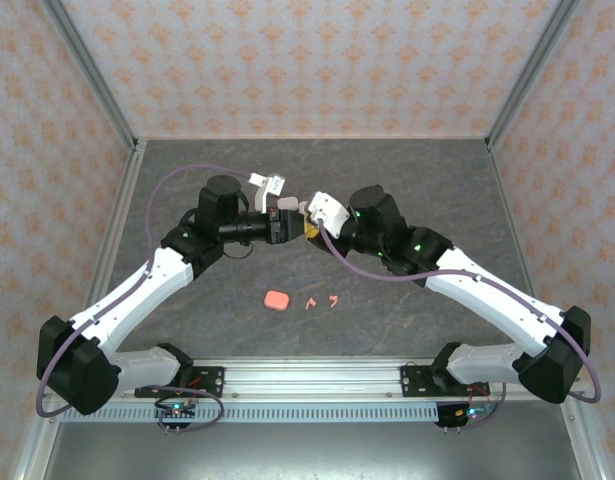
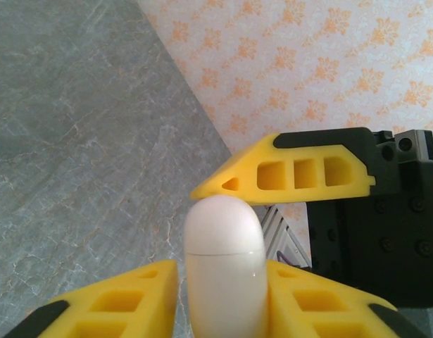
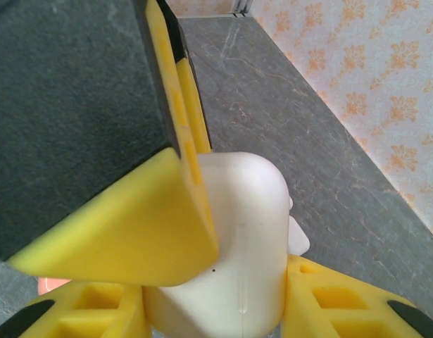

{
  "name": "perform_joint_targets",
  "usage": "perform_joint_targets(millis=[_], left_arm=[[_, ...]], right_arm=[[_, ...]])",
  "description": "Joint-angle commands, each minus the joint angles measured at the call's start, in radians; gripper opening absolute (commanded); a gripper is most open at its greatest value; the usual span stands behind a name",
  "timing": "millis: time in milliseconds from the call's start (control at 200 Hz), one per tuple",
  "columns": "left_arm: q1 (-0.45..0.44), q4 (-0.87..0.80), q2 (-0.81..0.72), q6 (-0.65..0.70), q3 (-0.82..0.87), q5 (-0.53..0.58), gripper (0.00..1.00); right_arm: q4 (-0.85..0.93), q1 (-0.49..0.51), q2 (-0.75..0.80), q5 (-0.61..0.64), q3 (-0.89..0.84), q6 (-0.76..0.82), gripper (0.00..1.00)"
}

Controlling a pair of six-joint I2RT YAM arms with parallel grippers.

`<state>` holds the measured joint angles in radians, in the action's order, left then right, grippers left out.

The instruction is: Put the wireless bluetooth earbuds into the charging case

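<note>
With the white case (image 2: 224, 232) held in the air over the middle of the table (image 1: 187, 180), the two arms meet tip to tip. The left gripper (image 2: 222, 271) has its yellow fingers drawn in narrow on either side of the case's body and is still closing to grip it. The right gripper (image 3: 220, 299) is clamped on the same case from the other end, fingers hard against the white shell. In the left wrist view one right finger (image 2: 248, 176) crosses just above the case's rounded end. A fine seam rings the case and looks closed, so the lid seems not yet lifted.

The earbuds (image 1: 310, 301), two small pink hooks, lie on the table between the two arms. They are just beside a pink case (image 1: 277, 299) and well apart from the raised one.

Several things could go wrong from here:
- Once both grippers are on one smooth, rounded shell, any uneven pull or twist could squeeze it out sideways and drop it.
- The crossed fingers are close enough to knock together if either wrist turns.
- A lid pried at the wrong spot may stay closed or snap back.
- The earbuds are tiny and curved, so a pinch could flick them away.

No brand, label or writing can be read on either case or on the grippers.
</note>
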<state>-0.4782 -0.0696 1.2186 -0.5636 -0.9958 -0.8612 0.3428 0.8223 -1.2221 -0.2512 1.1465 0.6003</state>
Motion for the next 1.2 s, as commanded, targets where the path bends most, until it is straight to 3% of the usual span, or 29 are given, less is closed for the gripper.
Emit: perform_joint_targets(millis=[0, 205, 410, 586, 676, 756, 1011, 1196], left_arm=[[-0.002, -0.002, -0.003, 0.024, -0.029, -0.017, 0.29], [-0.002, -0.017, -0.033, 0.066, -0.020, 0.021, 0.23], [-0.002, 0.009, -0.091, 0.124, 0.012, 0.075, 0.19], [-0.003, 0.066, -0.144, 0.207, 0.043, 0.097, 0.15], [-0.003, 0.155, -0.179, 0.229, 0.087, 0.081, 0.12], [-0.004, 0.220, -0.223, 0.254, 0.139, 0.088, 0.10], [-0.006, 0.307, -0.279, 0.278, 0.200, 0.084, 0.07], [-0.011, 0.321, -0.266, 0.277, 0.191, 0.064, 0.07]], right_arm=[[-0.012, 0.008, 0.001, 0.029, 0.025, -0.031, 0.42], [0.002, 0.001, 0.028, 0.024, 0.012, -0.095, 0.62], [-0.003, -0.060, 0.112, -0.177, -0.028, -0.189, 0.80], [-0.082, -0.172, 0.177, -0.408, -0.076, -0.313, 0.79], [-0.184, -0.217, 0.204, -0.483, -0.111, -0.400, 0.73], [-0.290, -0.233, 0.220, -0.522, -0.145, -0.472, 0.65], [-0.417, -0.232, 0.165, -0.639, -0.133, -0.588, 0.63], [-0.436, -0.217, 0.089, -0.643, -0.101, -0.600, 0.62]])
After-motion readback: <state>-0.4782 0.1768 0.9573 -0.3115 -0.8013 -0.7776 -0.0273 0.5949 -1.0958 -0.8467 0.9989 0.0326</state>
